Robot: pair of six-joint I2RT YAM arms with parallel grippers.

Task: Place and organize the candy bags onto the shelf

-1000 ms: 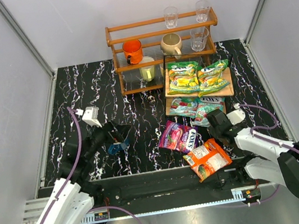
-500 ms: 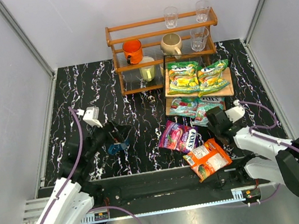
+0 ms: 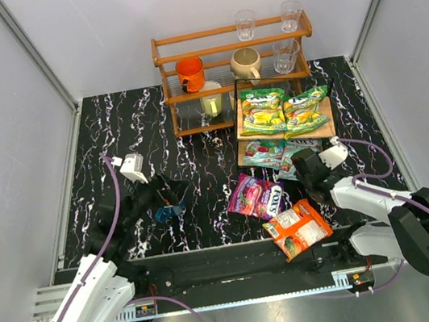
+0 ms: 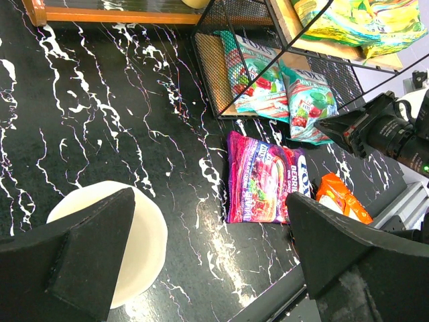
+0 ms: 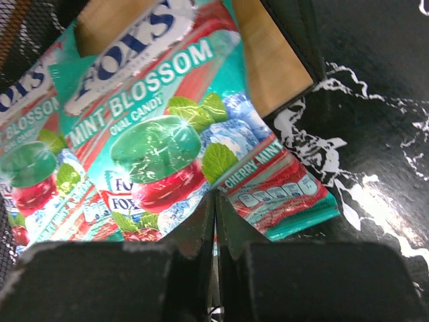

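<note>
Two green-yellow bags [image 3: 264,112] [image 3: 306,110] lie on the shelf's [image 3: 327,132] upper board. Two teal FOX'S bags [image 3: 262,153] [image 3: 297,156] lie on the lower board. The right one [image 5: 154,134] overhangs the board's [image 5: 268,60] near edge. My right gripper [image 3: 307,167] [image 5: 215,198] is shut, its tips against that bag's near edge. The purple bag [image 3: 257,197] [image 4: 261,178] and the orange bag [image 3: 299,228] [image 4: 338,198] lie flat on the table. My left gripper [image 3: 167,199] [image 4: 208,201] is open and empty, left of the purple bag.
A blue-and-cream mug [image 3: 167,212] [image 4: 141,248] lies under my left gripper. An orange-brown rack [image 3: 229,44] with cups and glasses stands behind the shelf. Black wire mesh [image 4: 228,40] borders the lower board. White walls enclose the black marbled table [image 3: 113,136].
My right gripper has moved a little away from me toward the shelf, with the right teal bag shifting further onto the lower board. The left arm has barely moved.
</note>
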